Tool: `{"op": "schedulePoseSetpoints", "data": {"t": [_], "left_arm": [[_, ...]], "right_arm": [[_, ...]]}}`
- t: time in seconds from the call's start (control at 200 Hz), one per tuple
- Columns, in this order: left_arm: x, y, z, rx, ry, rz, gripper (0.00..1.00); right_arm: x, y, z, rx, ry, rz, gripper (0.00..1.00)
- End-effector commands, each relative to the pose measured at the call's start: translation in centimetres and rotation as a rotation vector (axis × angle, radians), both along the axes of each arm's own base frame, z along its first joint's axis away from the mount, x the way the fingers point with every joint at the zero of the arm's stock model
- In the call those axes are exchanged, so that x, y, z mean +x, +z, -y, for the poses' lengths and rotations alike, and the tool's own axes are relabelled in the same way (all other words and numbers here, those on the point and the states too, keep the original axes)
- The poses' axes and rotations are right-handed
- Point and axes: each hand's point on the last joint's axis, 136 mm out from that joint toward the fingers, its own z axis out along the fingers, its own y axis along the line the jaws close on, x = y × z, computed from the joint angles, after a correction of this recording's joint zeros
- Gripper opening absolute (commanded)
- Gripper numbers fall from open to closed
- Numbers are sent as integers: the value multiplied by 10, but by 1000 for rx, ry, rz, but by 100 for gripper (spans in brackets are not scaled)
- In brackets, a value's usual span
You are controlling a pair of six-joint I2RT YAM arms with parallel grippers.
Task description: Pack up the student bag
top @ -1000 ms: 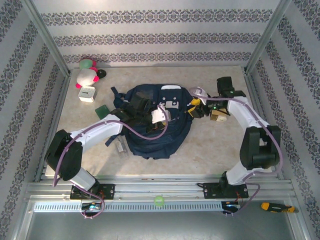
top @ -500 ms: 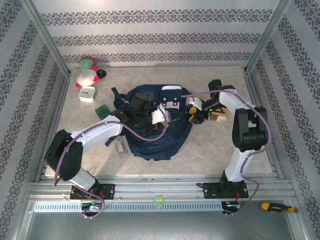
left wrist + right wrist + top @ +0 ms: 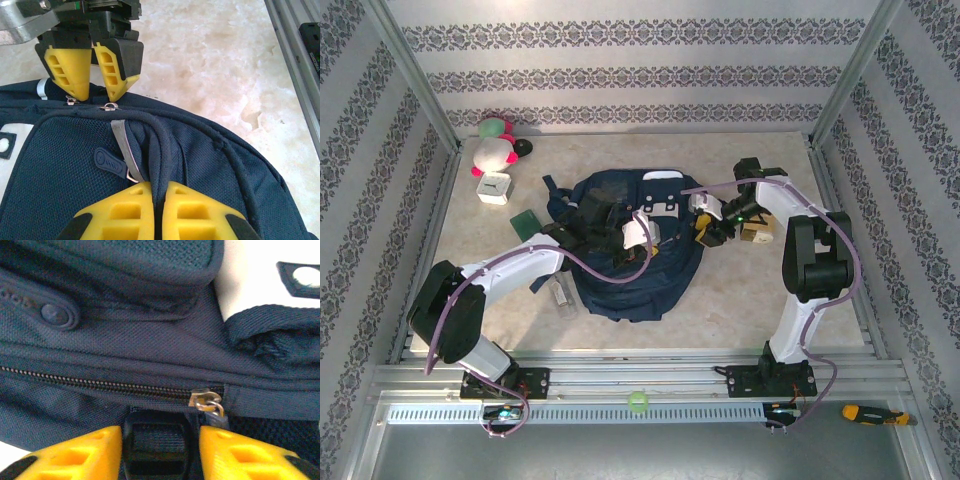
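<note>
Student bag (image 3: 630, 280) at mid-desk, pinned by one hand while the other has just come in to the zip.

Within the last second the right arm has folded in from the right side, and the right hand (image 3: 97, 92) now hangs at the bag's right edge. Its jaws have narrowed but stand partly apart, with one fingertip just beside the zipper pull (image 3: 207, 402) and nothing plainly pinched. The left hand (image 3: 157, 192) stays clamped on a fold of the bag's fabric (image 3: 157, 145). The zip looks like the step in hand, with packing still ahead. A screwdriver (image 3: 873, 414) and a green ring (image 3: 638, 401) lie by the near rail (image 3: 650, 380). Beyond them is the pale marbled desk (image 3: 740, 300). A green block (image 3: 527, 220), a white cube (image 3: 493, 188) and a plush toy (image 3: 492, 150) sit far left, under patterned striped walls (image 3: 640, 75).
</note>
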Motion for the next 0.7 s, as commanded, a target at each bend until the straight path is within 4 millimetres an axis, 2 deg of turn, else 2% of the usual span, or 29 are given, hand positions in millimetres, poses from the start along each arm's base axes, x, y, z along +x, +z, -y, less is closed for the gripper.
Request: {"op": "schedulePoseSetpoints", "data": {"t": [0.0, 0.135, 0.305, 0.395, 0.555, 0.695], "left_arm": [[-6, 46, 13, -135, -67, 82, 1], [-8, 47, 14, -148, -78, 76, 1], [-7, 47, 14, -162, -69, 73, 1], [-3, 47, 14, -158, -44, 86, 1], [15, 40, 9, -112, 46, 115, 1], [23, 34, 7, -73, 86, 139, 1]], "right_arm": [[19, 10, -5, 17, -54, 11, 50], [30, 6, -3, 4, -95, 26, 52], [28, 3, -7, 23, -82, 12, 49], [25, 3, -6, 16, -83, 8, 40], [23, 12, -5, 13, -98, 25, 15], [21, 26, -7, 34, -114, 47, 3]]}}
